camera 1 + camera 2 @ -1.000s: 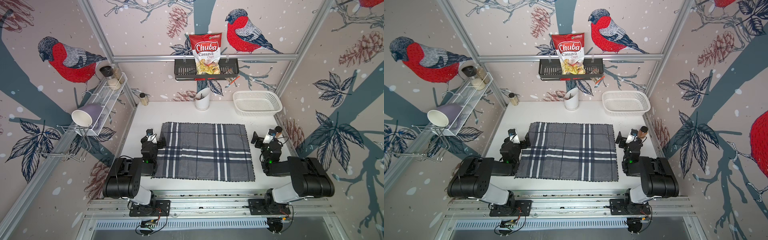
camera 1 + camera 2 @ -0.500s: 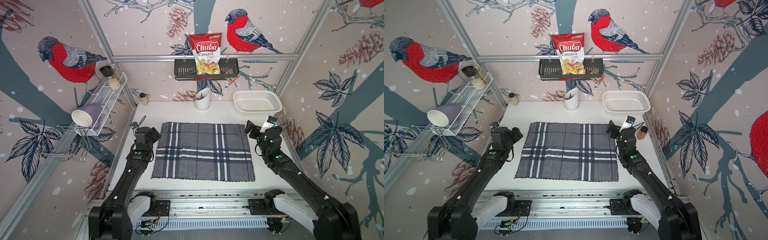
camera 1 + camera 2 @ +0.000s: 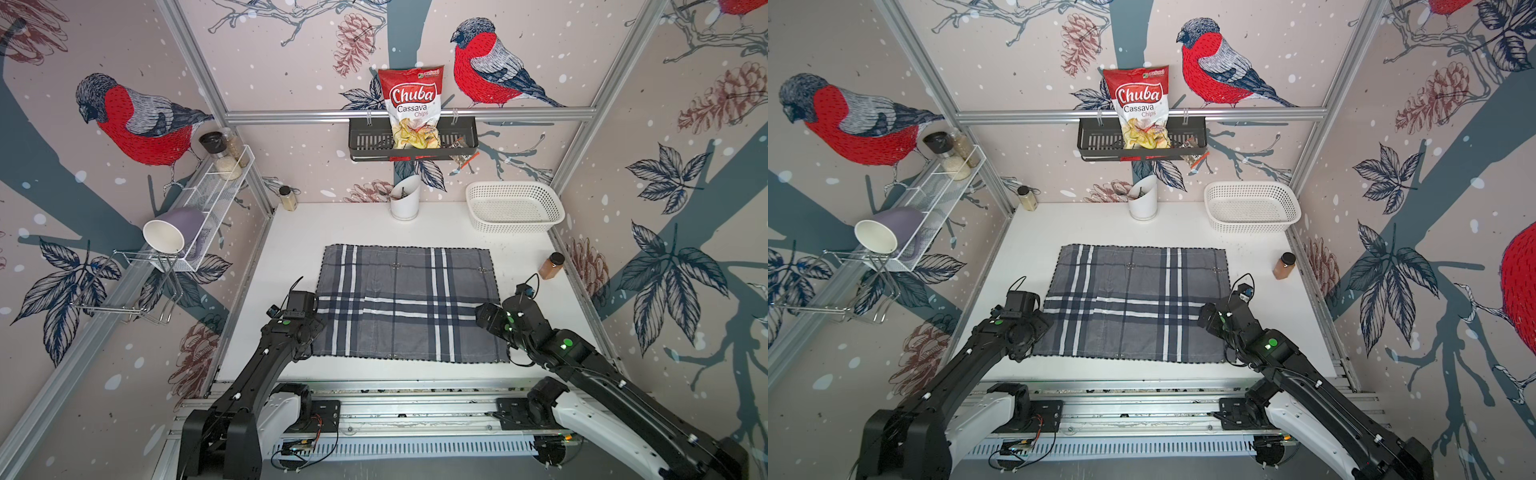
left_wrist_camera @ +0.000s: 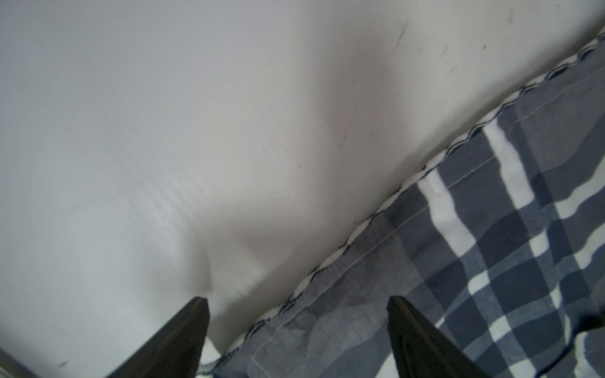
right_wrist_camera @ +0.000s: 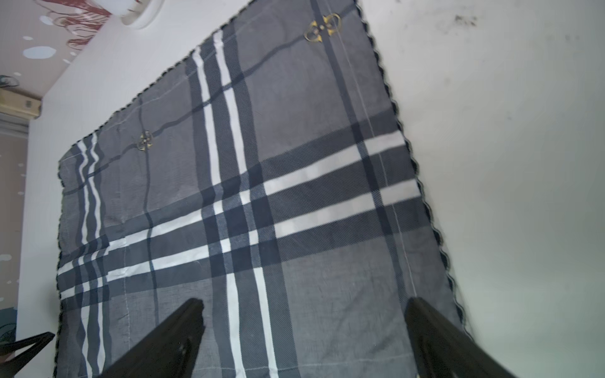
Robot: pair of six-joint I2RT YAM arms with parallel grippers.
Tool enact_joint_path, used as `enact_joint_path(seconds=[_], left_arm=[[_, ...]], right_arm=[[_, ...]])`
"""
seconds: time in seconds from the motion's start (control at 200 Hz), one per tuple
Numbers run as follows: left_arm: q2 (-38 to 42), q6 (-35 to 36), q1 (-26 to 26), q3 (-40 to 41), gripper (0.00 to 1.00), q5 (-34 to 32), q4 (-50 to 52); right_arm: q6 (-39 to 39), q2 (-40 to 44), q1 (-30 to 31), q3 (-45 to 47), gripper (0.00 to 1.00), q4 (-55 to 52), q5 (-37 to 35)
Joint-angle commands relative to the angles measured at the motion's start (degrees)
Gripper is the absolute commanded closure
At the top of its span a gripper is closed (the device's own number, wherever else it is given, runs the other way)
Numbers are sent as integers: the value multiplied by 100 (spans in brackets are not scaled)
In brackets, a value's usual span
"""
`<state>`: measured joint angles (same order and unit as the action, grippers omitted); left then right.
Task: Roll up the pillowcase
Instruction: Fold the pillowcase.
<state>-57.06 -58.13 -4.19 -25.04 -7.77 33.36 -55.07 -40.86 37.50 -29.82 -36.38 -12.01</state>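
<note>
One pillowcase (image 3: 407, 303) underlies left gripper (image 4: 298, 301) and right gripper (image 5: 304, 301).

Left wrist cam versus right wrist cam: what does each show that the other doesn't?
Left wrist only: the stitched edge of the pillowcase close up, the left gripper open, one finger over bare table, one over cloth. Right wrist only: nearly the whole pillowcase lying flat, two metal snaps, the right gripper open over it. Both: plaid cloth and white table.

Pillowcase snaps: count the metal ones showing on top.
2. One snap lies midway along the pillowcase's far edge, another snap near its far right corner. Others may be hidden.
</note>
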Motion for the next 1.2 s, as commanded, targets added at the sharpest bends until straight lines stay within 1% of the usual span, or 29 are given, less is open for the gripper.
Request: enact_joint_path(seconds=[0.0,0.115,0.2,0.24,0.285,0.345,0.4,0.5,0.57,0.735,0.84,0.91,1.065,1.125,1.195], left_arm=[[122,-129,-3,259,13,226,-128],[-20,-110,-12,504,21,613,-427],[-136,56,-19,536,37,549,-504],[-139,121,-20,518,47,501,-546],[-122,193,-18,496,63,507,-659],[-136,267,-15,452,81,611,-815],[-196,355,-18,409,100,769,-1002],[-331,435,-21,343,100,935,-1155],[-377,470,-19,297,100,1014,-1162],[-196,476,-13,45,100,865,-850],[-73,428,-12,-140,100,676,-777],[-60,420,1,-153,100,586,-826],[-79,425,41,-98,100,590,-883],[-16,429,47,-76,100,600,-868],[106,428,96,-53,100,601,-819]], right_arm=[[-762,-2,21,35,0,-852,-136],[-1162,176,-17,82,0,-1220,-350],[-1339,492,-70,185,0,-1258,-469],[-1367,608,-165,257,0,-1266,-450],[-1307,658,-319,354,0,-1209,-285],[-1173,603,-576,422,0,-1202,11],[-1084,524,-734,405,0,-1297,235],[-1060,473,-787,317,0,-1541,288],[-977,437,-757,286,0,-1525,392],[-1435,60,-419,284,0,-1725,783],[-1774,-249,40,226,0,-1853,639],[-1960,-339,197,229,0,-1869,547],[-1809,-476,162,482,2,-1482,603],[-1666,-556,146,584,6,-1278,602],[-1501,-597,85,706,14,-1000,692]])
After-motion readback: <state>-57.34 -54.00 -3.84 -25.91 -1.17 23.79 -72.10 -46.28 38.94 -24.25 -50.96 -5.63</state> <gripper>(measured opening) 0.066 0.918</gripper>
